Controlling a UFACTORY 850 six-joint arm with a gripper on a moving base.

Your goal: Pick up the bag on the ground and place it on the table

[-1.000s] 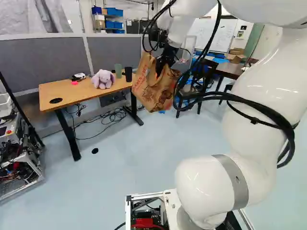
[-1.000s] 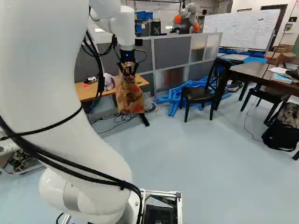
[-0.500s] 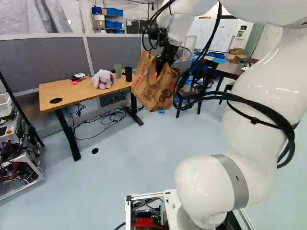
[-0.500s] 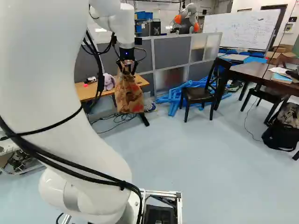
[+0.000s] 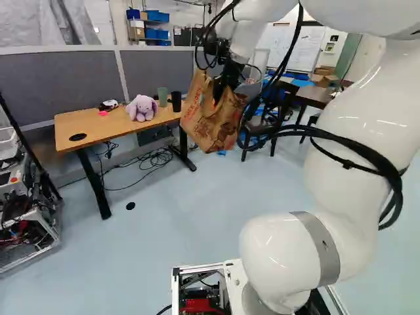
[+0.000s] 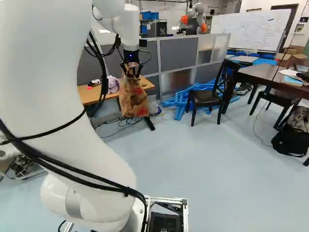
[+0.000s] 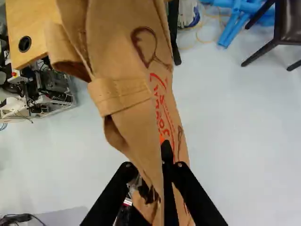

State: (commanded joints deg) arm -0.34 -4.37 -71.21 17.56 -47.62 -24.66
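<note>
1. Left base view: a brown paper bag with red and dark print (image 5: 209, 131) hangs in the air at the outer end of the white robot arm (image 5: 367, 131), clear of the pale blue floor (image 5: 177, 230). The lifting half of the task is done, as far as I can judge.
2. The black fingers (image 7: 192, 188) are closed on the bag, with a fold of its brown paper pinched between them in the wrist view. The bag hangs at a tilt in the left base view.
3. What is left is the placing. The likely goal is the light wooden bench with black metal legs (image 5: 98, 131). The bag shows by its right end in the left base view, seemingly just beside it or in front; I cannot tell the exact gap.
4. A lilac plush toy (image 5: 141, 108), a green cup (image 5: 162, 96) and a black mug (image 5: 175, 102) stand toward that same end, so the bare wood on the far side of the toy from the mug looks the better spot.
5. Next, I would judge, the bag needs raising until its bottom passes the bench edge, then carrying across, lowering and letting go.
6. A low approach could catch that edge or sweep the cup and mug over; the soft paper may also swing or fold on landing.
</note>
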